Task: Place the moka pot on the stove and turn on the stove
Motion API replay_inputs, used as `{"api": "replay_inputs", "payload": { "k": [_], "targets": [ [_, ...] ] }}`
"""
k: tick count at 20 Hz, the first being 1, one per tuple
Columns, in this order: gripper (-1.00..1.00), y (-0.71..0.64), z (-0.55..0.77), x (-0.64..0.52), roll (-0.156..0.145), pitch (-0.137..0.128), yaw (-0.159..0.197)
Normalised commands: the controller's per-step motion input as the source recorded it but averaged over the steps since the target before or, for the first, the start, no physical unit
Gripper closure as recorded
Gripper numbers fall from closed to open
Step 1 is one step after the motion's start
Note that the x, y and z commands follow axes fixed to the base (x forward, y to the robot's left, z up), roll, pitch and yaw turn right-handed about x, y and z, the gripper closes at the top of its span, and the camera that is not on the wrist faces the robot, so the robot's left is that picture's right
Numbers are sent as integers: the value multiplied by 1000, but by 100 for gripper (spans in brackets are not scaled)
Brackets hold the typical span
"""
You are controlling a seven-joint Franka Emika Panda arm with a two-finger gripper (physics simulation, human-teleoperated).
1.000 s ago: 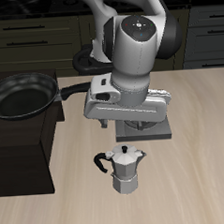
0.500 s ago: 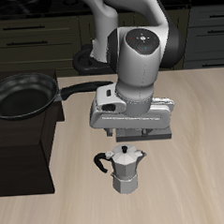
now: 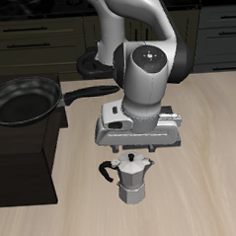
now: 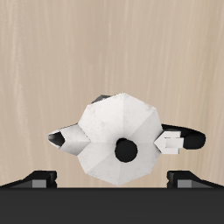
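Bare table [image 3: 203, 184] lies open around the moka pot [image 3: 133, 178]. The gripper [image 3: 138, 148] hangs directly above its lid. The stove is just behind the pot, and the frying pan [image 3: 25, 100] is off to the left.

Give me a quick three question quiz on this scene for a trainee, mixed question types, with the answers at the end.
1. True or false: the moka pot already sits on the stove.
2. Multiple choice: in the exterior view, the gripper is
A. shut on the frying pan handle
B. directly above the moka pot, fingers not around it
C. pressing the stove knob
3. Short answer: in the wrist view, which dark round part shows at the centre of the pot's lid?

Key
1. False. It stands on the wooden table, nearer the front edge than the stove.
2. B
3. The black lid knob.
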Motion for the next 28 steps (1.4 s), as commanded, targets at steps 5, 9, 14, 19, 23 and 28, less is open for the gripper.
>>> {"api": "replay_inputs", "payload": {
  "k": [5, 9, 14, 19, 23, 28],
  "targets": [
    [-100, -78, -128, 0, -1, 12, -3],
    [-100, -79, -102, -2, -14, 16, -11],
    [-100, -18, -128, -68, 5, 12, 14],
    [-100, 24, -82, 17, 4, 12, 4],
    [-100, 23, -116, -48, 5, 13, 9],
    [-100, -130, -98, 71, -14, 27, -14]
  ]
}}
